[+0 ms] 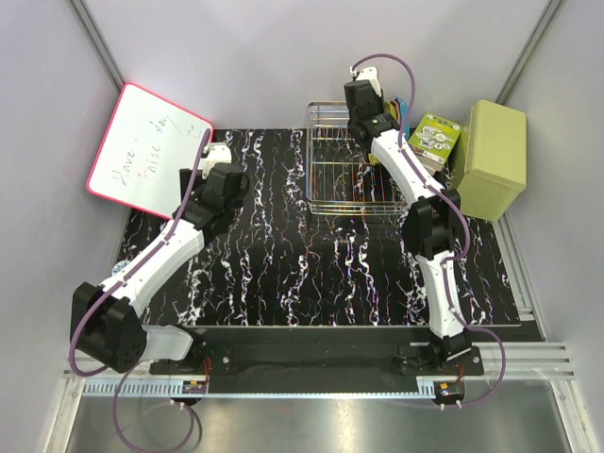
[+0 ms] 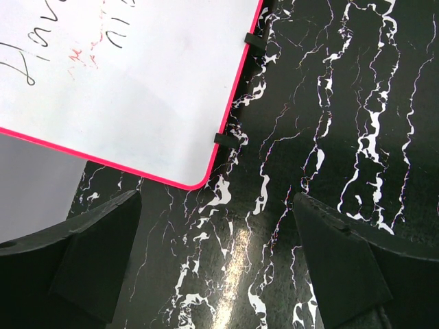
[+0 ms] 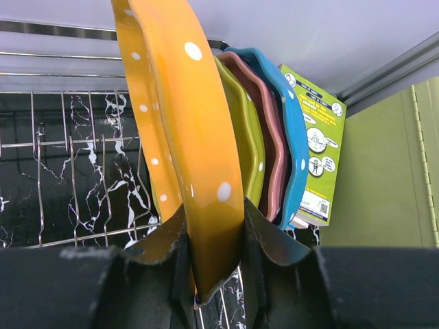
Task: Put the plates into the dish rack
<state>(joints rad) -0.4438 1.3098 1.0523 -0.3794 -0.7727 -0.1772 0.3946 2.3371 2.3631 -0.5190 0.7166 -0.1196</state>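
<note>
My right gripper (image 3: 212, 240) is shut on the rim of the orange plate (image 3: 185, 137) and holds it upright on edge over the right part of the silver wire dish rack (image 3: 68, 151). Close behind it stand the lime green plate (image 3: 248, 137), the pink plate (image 3: 272, 130) and the blue plate (image 3: 299, 137), all on edge. I cannot tell whether they stand inside the rack. In the top view the right gripper (image 1: 363, 118) is at the rack's (image 1: 335, 179) far right, with a blue sliver (image 1: 404, 106) beside it. My left gripper (image 2: 216, 260) is open and empty over the table.
A green printed carton (image 3: 317, 157) stands right behind the blue plate, and an olive-green box (image 1: 491, 160) stands right of it. A pink-framed whiteboard (image 1: 146, 151) lies at the far left, its corner just ahead of the left gripper (image 1: 215, 153). The table is black marble-patterned (image 1: 283, 274).
</note>
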